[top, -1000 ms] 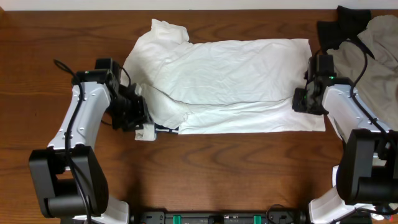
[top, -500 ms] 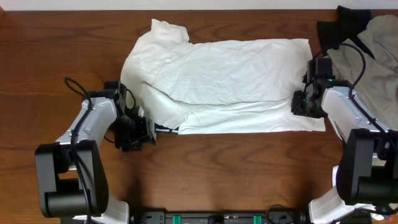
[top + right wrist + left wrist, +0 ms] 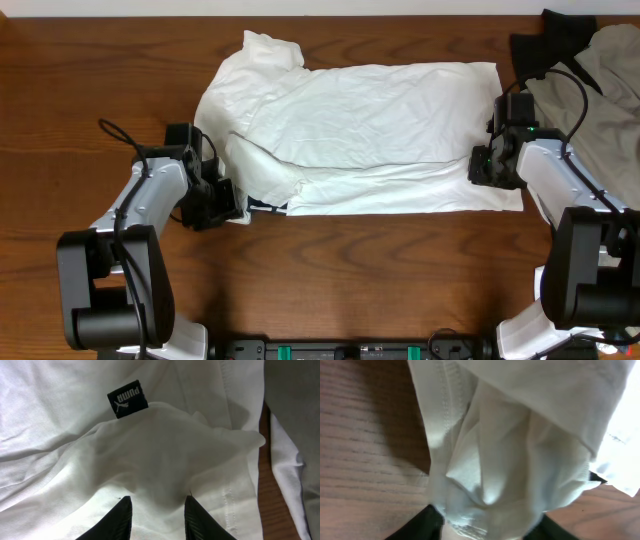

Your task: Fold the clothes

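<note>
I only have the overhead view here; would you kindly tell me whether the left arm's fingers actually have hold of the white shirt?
Observer: Not yet. The left wrist view shows a bunch of the shirt between the still-open left fingers.
Operator: Thank you. And the right arm?
Observer: In the right wrist view, the right fingers pinch a raised fold of the shirt.
Operator: Is there any marking nearby?
Observer: A small black label reading PUMA lies just beyond that fold.
</note>
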You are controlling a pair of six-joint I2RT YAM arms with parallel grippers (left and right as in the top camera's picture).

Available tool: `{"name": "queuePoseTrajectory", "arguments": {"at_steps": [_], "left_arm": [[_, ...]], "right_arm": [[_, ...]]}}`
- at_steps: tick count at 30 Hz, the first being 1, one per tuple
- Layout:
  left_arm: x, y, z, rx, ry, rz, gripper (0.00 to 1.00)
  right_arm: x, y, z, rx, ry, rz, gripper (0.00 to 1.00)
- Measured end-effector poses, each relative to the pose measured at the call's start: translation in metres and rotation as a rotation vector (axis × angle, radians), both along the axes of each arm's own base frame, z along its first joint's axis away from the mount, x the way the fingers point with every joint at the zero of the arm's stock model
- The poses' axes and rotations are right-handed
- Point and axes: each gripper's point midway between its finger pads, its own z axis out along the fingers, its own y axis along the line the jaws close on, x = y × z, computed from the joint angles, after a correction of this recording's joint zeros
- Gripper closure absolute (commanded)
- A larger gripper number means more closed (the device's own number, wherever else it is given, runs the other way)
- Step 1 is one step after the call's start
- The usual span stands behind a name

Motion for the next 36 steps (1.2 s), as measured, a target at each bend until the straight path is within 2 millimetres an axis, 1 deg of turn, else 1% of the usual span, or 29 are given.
{"name": "queuePoseTrajectory", "arguments": {"at_steps": [2,3,11,13,15,17,20,22,24,27,33,36], "left_arm": [[0.000,0.000,0.000,0.002,-0.001,-0.002,0.91],[0.001,0.000,0.000,0.002,-0.002,0.001,0.94],[0.001,0.001,0.000,0.008,-0.005,-0.005,0.94],[0.002,0.004,0.003,0.025,-0.016,-0.001,0.94],[0.005,0.011,0.009,0.065,-0.045,0.011,0.94],[0.013,0.022,0.021,0.130,-0.112,0.026,0.94],[0.033,0.039,0.044,0.227,-0.247,0.066,0.94],[0.049,0.047,0.057,0.268,-0.339,0.089,0.94],[0.063,0.052,0.066,0.295,-0.406,0.108,0.94],[0.073,0.060,0.071,0.336,-0.449,0.122,0.94],[0.080,0.082,0.079,0.472,-0.486,0.122,0.94],[0.086,0.088,0.083,0.510,-0.514,0.122,0.94]], "right_arm": [[0.000,0.000,0.000,0.000,0.000,0.000,0.67],[0.000,0.000,0.000,0.000,0.000,0.000,0.67],[0.000,0.000,0.000,0.000,0.000,0.000,0.67],[0.000,0.000,0.000,0.000,0.000,0.000,0.67],[0.000,0.000,0.000,0.000,-0.002,0.000,0.67],[0.001,0.000,0.000,0.000,-0.005,0.000,0.67],[0.002,0.000,0.000,0.000,-0.008,0.000,0.67],[0.002,0.000,0.000,0.000,-0.008,0.000,0.67],[0.002,0.000,0.000,0.000,-0.008,0.000,0.67],[0.002,0.000,0.000,0.000,-0.008,0.000,0.67],[0.002,0.000,0.000,0.000,-0.008,0.000,0.67],[0.002,0.000,0.000,0.000,-0.009,0.000,0.67]]}}
